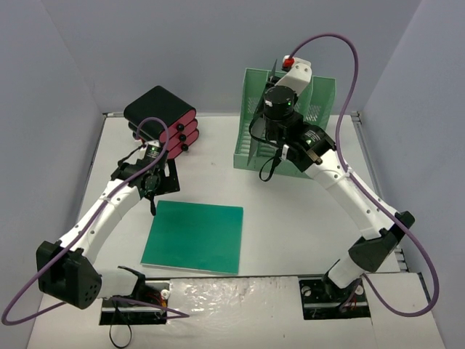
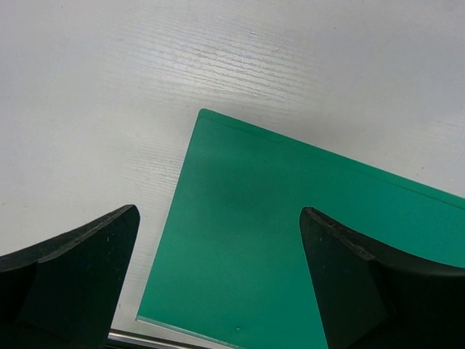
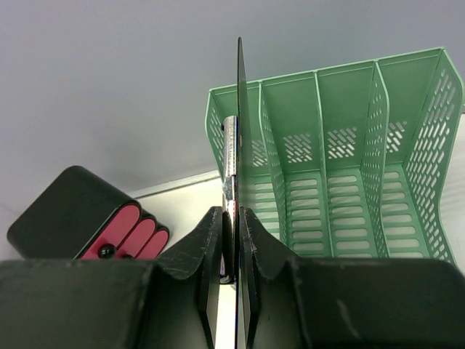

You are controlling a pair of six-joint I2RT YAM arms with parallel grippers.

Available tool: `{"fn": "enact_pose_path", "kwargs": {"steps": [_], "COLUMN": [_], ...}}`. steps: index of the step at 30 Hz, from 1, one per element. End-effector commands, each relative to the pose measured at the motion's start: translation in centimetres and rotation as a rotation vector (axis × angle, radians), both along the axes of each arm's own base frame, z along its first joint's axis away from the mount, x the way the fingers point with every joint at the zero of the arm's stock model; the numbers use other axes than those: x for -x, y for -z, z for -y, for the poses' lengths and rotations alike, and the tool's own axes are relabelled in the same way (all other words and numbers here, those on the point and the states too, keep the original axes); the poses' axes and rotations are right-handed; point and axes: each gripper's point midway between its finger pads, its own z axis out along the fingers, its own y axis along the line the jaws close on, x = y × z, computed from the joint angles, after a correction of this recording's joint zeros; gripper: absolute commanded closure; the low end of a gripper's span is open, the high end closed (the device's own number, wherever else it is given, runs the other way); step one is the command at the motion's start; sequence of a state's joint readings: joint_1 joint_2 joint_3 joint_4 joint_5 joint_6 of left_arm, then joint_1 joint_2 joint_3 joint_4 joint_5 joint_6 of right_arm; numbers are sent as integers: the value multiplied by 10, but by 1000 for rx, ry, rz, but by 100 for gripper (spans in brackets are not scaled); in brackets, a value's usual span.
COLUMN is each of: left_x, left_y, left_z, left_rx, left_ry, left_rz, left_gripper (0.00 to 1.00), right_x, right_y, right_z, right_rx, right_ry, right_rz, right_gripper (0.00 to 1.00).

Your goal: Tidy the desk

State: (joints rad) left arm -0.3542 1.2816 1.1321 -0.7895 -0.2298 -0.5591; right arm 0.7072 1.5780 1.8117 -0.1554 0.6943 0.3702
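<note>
Left arm [image 1: 102, 211] and right arm [image 1: 356, 196]: white tubular links with black joint housings, each with a large black housing near its base. A purple left cable [image 1: 20, 289] loops off the near left side. A purple right cable [image 1: 357, 65] arches over the far right. A green light [image 1: 289, 104] shows on the right wrist's round black housing. The left gripper [image 2: 218, 214] has matte black, wedge-shaped fingers [image 2: 80, 276]. The right gripper [image 3: 232, 212] is black with light scuff marks.

White wood-grained desk [image 1: 290, 233], green folder [image 1: 195, 236], mint-green perforated file rack [image 3: 341, 189], black-and-pink cases [image 1: 160, 109], black clipboard [image 3: 239, 109]
</note>
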Motion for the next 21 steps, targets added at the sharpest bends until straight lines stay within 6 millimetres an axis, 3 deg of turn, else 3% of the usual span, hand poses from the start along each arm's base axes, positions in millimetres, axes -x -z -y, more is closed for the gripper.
{"fn": "enact_pose_path", "kwargs": {"steps": [1, 7, 15, 21], "left_x": [-10, -12, -16, -16], "left_y": [-24, -22, -21, -22], "left_z": [0, 1, 2, 1], "left_rx": [-7, -12, -14, -19], "left_ry": [6, 8, 10, 6], "left_rz": [65, 59, 59, 63], "left_gripper": [9, 9, 9, 9], "right_x": [-19, -45, -63, -80], "right_y": [-42, -42, -51, -43], "right_z": [5, 5, 0, -5], "right_rx": [-81, -75, -78, -71], "right_ry": [10, 3, -15, -22], "right_rz": [134, 162, 192, 189], "right_gripper": [100, 100, 100, 100]}}
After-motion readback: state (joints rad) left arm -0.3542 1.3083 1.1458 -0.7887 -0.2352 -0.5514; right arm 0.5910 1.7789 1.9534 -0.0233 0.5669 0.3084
